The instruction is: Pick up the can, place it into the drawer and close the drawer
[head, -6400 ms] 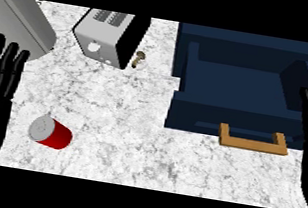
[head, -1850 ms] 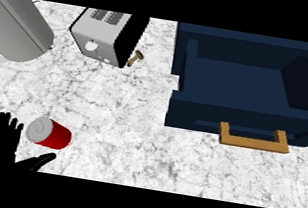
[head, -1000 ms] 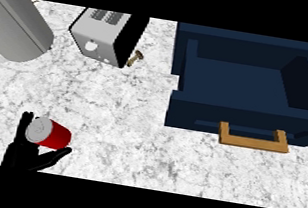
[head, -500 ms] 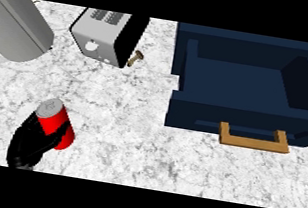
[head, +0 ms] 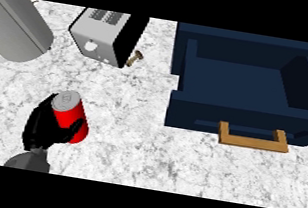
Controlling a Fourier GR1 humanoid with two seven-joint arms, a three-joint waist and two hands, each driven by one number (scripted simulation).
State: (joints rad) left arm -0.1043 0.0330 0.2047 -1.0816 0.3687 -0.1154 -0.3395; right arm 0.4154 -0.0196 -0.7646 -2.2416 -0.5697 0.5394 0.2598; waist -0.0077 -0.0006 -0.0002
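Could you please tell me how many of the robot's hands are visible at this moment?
1: the left hand, at the lower left, curled round the red can. The right hand is out of view.

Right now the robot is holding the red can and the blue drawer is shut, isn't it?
Not quite. The left hand does hold the red can, but the blue drawer is open, not shut: the head view shows its hollow inside behind the wooden handle.
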